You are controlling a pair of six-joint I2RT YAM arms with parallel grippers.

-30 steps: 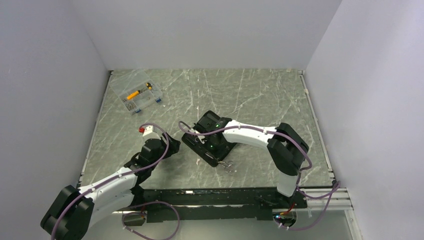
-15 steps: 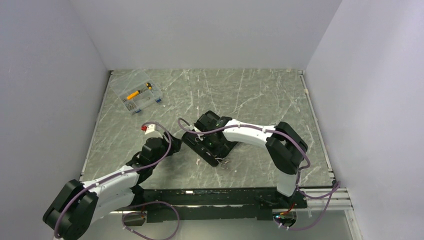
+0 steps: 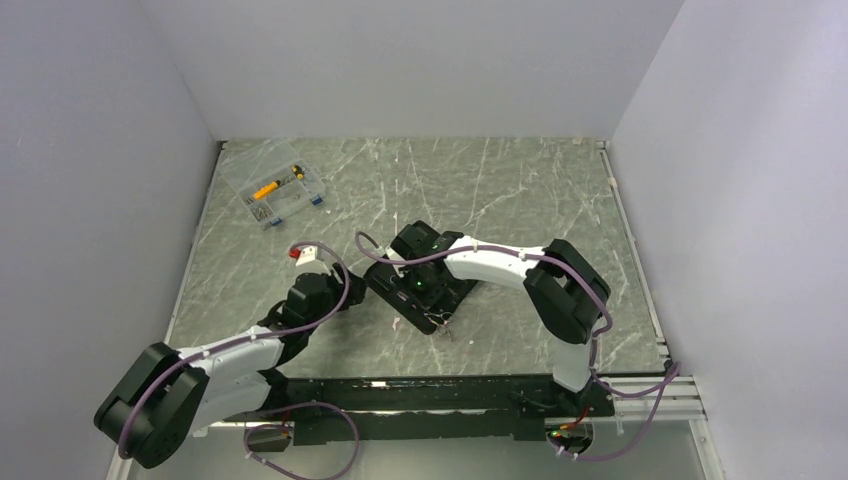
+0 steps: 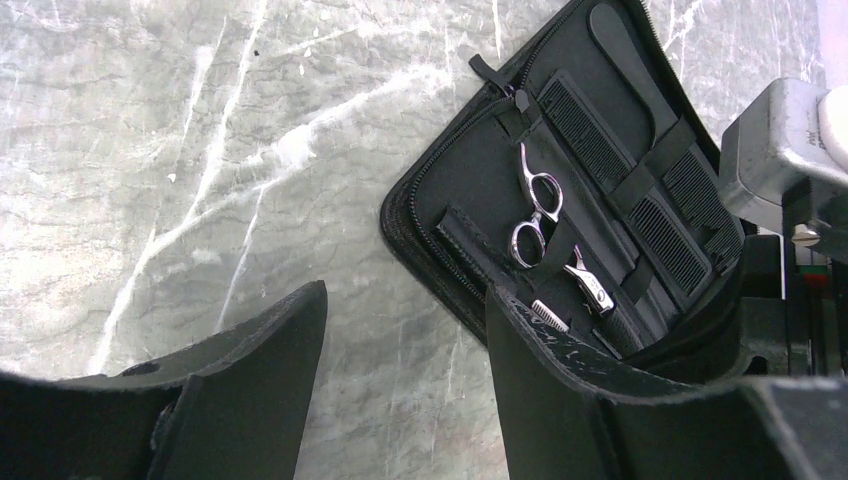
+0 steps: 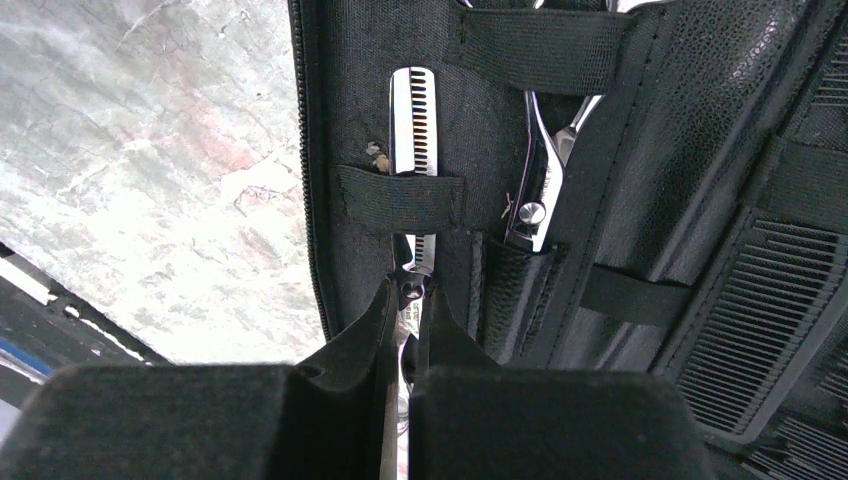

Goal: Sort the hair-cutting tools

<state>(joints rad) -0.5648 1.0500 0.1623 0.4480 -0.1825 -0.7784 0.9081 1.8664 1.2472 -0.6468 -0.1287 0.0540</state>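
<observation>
Thin silver toothed scissors [image 5: 414, 115], tucked under an elastic strap [image 5: 398, 200] at the zip edge of the open black case [image 5: 345, 90]. Comb-like teeth down one side of the blade, bright against the black lining. Long axis parallel to the zip, straight out from the right gripper [image 5: 410, 295], tip pointing away from it, pivot end toward it. Pinched near the pivot between the closed right fingers [image 5: 360, 335]. From above, ring handles poking past the near corner of the case.

Just beside, plain scissors [image 5: 532, 190]: silver, smooth-bladed, round pivot screw showing, tip sunk in a pocket. Set at a slight slant to the toothed pair and pointing the opposite way, toward the gripper. In the left wrist view, two ring handles at the other end.

Further across the lining, a slim black comb [image 4: 585, 135] and a second comb [image 4: 690, 225], both strapped, roughly parallel to the plain scissors.

Left gripper [image 4: 405, 300] just off the zipped edge of the case, over bare table [image 4: 150, 150], fingers wide apart, holding nothing. Well apart, near the far left corner, a clear box [image 3: 272, 190].
</observation>
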